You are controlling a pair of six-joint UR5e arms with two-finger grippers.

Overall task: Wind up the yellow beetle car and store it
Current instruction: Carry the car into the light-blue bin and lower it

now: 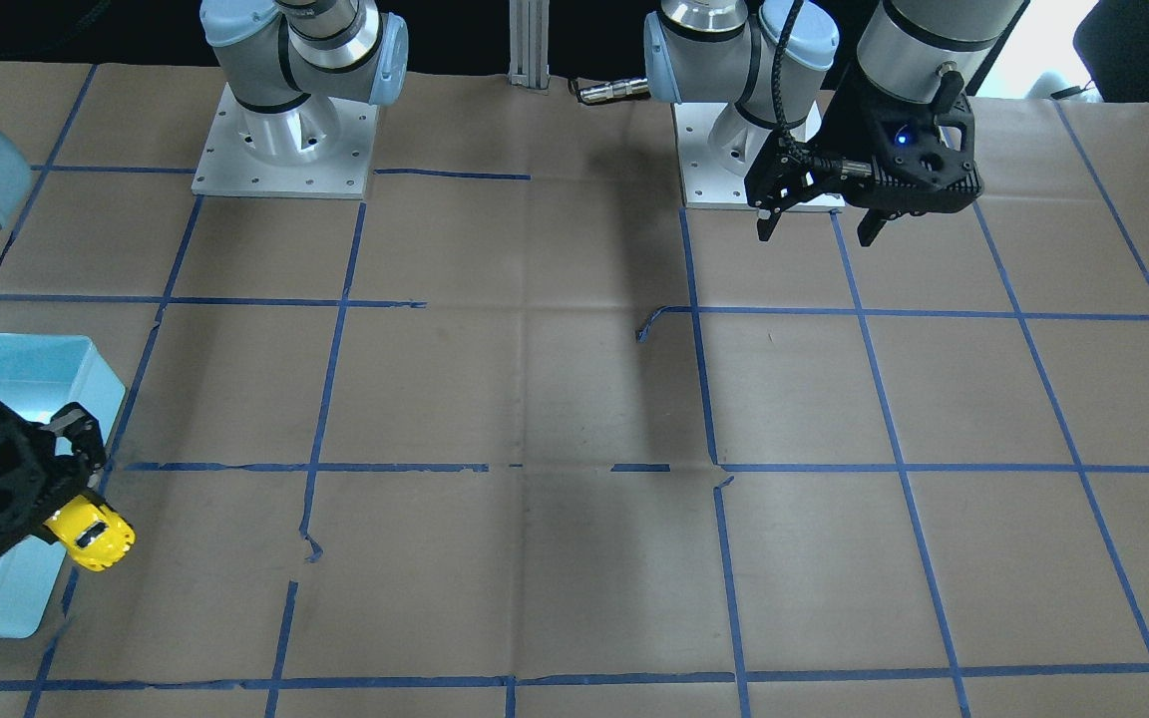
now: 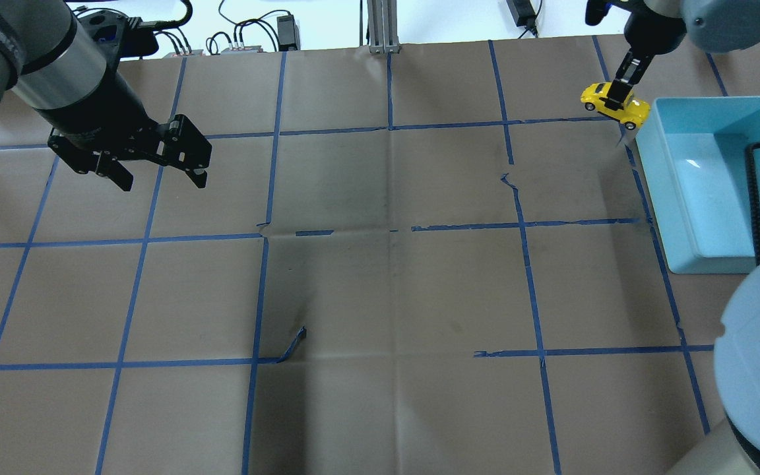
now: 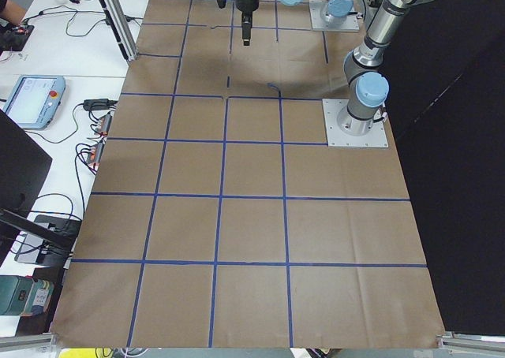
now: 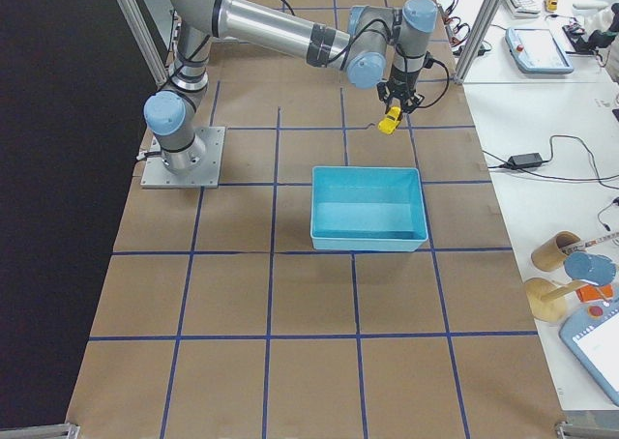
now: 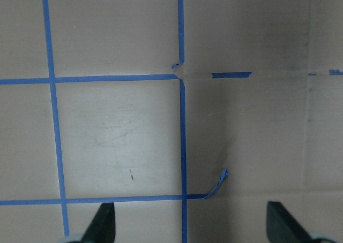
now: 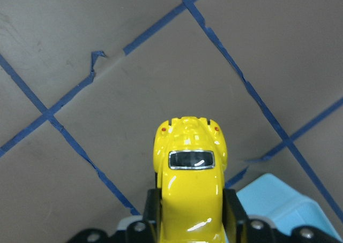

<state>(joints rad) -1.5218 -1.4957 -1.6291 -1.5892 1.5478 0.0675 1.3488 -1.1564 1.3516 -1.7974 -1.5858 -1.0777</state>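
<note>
The yellow beetle car (image 2: pixel 615 105) hangs above the table, clamped in my right gripper (image 2: pixel 612 101), just beside the far corner of the light blue bin (image 2: pixel 657 198). In the right wrist view the car (image 6: pixel 189 189) sits between the two fingers, with the bin's corner (image 6: pixel 273 200) just to its right. It also shows in the front-facing view (image 1: pixel 93 534) and the exterior right view (image 4: pixel 389 122). My left gripper (image 2: pixel 156 173) is open and empty, raised over the table's left side; its fingertips (image 5: pixel 103 221) show spread apart in the left wrist view.
The light blue bin (image 1: pixel 6 371) lies on the robot's right side of the table, with a black cable (image 2: pixel 753 198) hanging over it. Brown paper with a blue tape grid covers the table. A loose curl of tape (image 2: pixel 293 343) lies near the middle.
</note>
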